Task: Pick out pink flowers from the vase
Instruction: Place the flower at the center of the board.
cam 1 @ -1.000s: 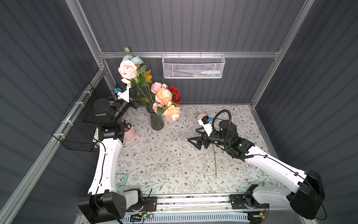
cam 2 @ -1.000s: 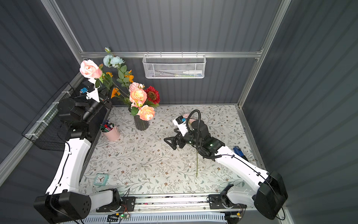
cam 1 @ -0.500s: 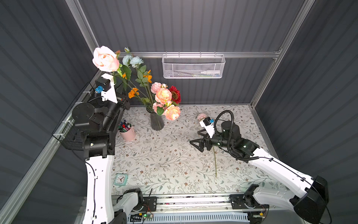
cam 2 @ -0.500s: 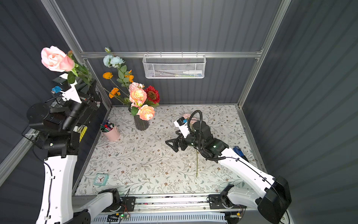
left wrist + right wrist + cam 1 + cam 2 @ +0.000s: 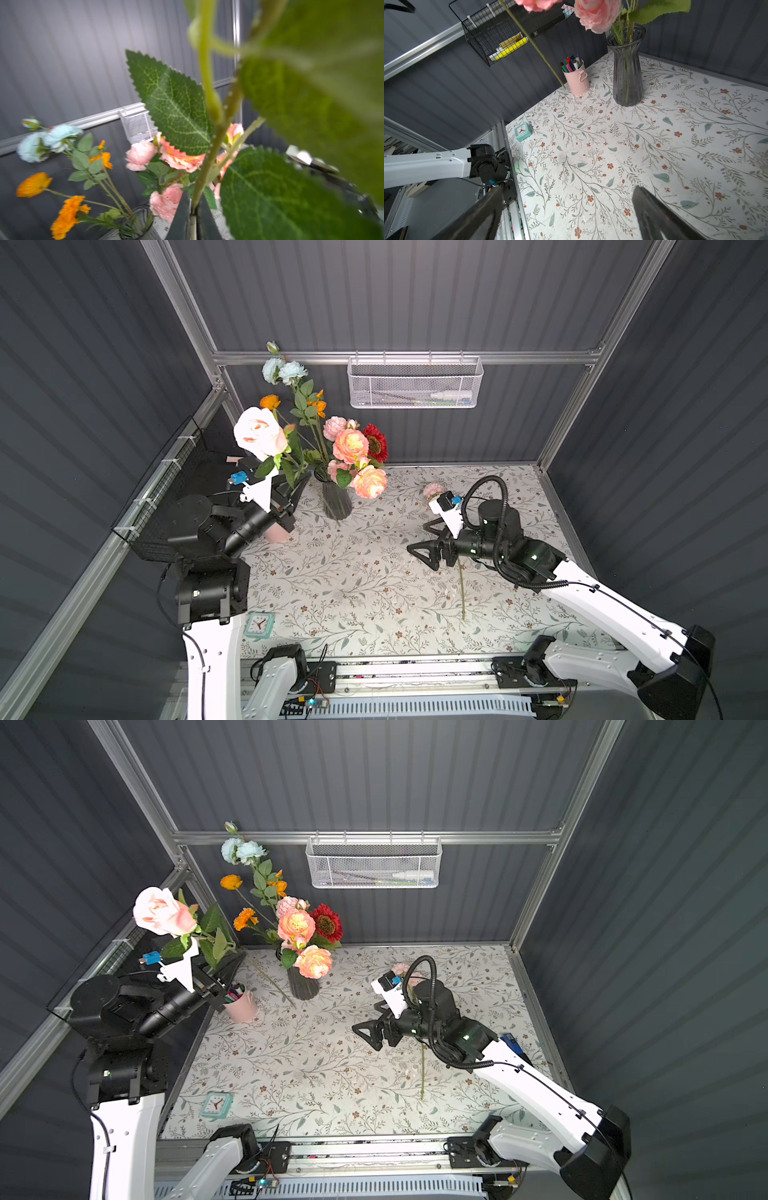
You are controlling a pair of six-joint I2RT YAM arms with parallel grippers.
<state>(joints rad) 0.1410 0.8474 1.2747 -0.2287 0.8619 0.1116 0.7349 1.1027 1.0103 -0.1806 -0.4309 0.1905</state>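
Observation:
My left gripper point(image 5: 301, 487) point(image 5: 232, 967) point(image 5: 192, 204) is shut on the green stem of a pale pink flower point(image 5: 259, 437) point(image 5: 164, 917), held clear of the vase with its stem end point(image 5: 563, 88) hanging near the pen cup. The dark ribbed glass vase point(image 5: 336, 502) point(image 5: 303, 986) point(image 5: 627, 68) stands at the back and holds several pink blooms point(image 5: 350, 445) point(image 5: 313, 962). Another pink flower point(image 5: 433, 490) lies on the table, its stem point(image 5: 422, 1073) running under my right arm. My right gripper point(image 5: 419, 539) point(image 5: 365, 1017) point(image 5: 566, 190) hovers open and empty over the table's middle.
Orange point(image 5: 245, 918), dark red point(image 5: 376, 443) and pale blue point(image 5: 284, 371) blooms share the vase. A pink cup of pens point(image 5: 241, 1004) point(image 5: 576, 80) stands left of it. A teal clock point(image 5: 258, 624) sits front left. A white mesh basket point(image 5: 415, 383) and a black wire basket point(image 5: 496, 37) hang on the walls.
My left arm lifted the pale pink flower out of the vase, swung it high to the left, then brought it lower. The right arm has barely moved.

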